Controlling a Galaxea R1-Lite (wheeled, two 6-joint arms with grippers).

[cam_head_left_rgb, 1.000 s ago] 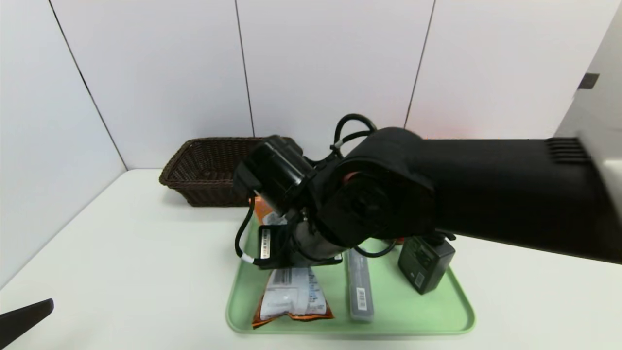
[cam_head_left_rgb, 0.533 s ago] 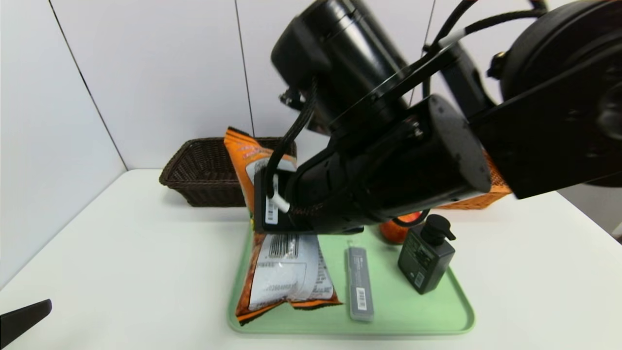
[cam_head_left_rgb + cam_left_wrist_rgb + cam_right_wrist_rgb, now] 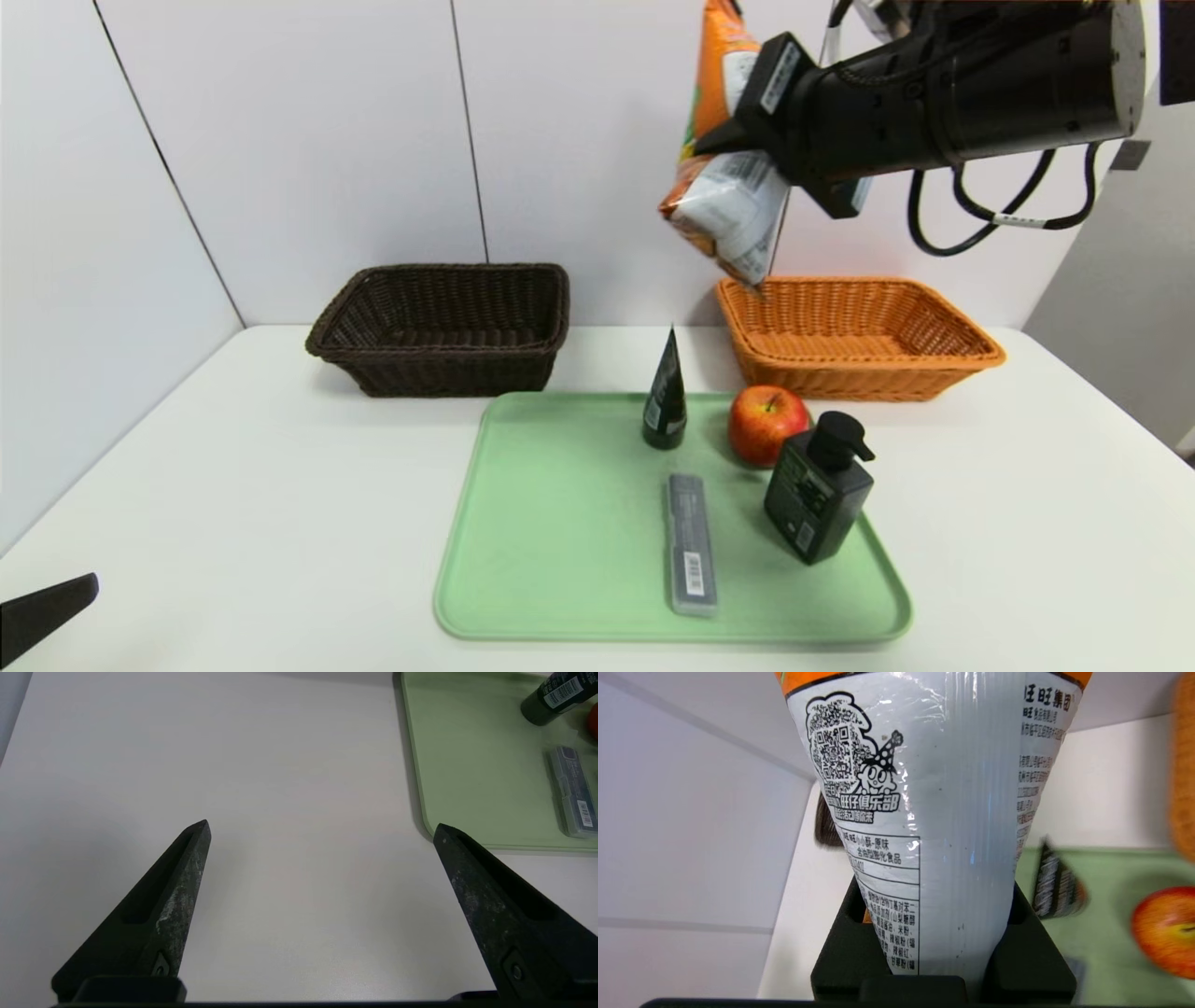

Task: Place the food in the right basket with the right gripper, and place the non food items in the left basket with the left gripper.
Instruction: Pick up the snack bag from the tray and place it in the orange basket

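One snack packet (image 3: 724, 201) now hanging high above right basket (image 3: 854, 331) near edge, pinched in right gripper (image 3: 738, 149) fingers, lifted off tray (image 3: 560, 523); release pending. Left gripper (image 3: 322, 830) idling, fingers wide, over table (image 3: 289, 765).

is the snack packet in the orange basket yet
Not yet: the snack packet hangs in the right gripper, above the orange basket.

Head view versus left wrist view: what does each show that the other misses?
Only the head view shows the right gripper holding the snack packet aloft near the orange basket, plus the dark basket and pump bottle. Only the left wrist view shows the left gripper open over bare table. Both show the green tray, grey case and black tube.
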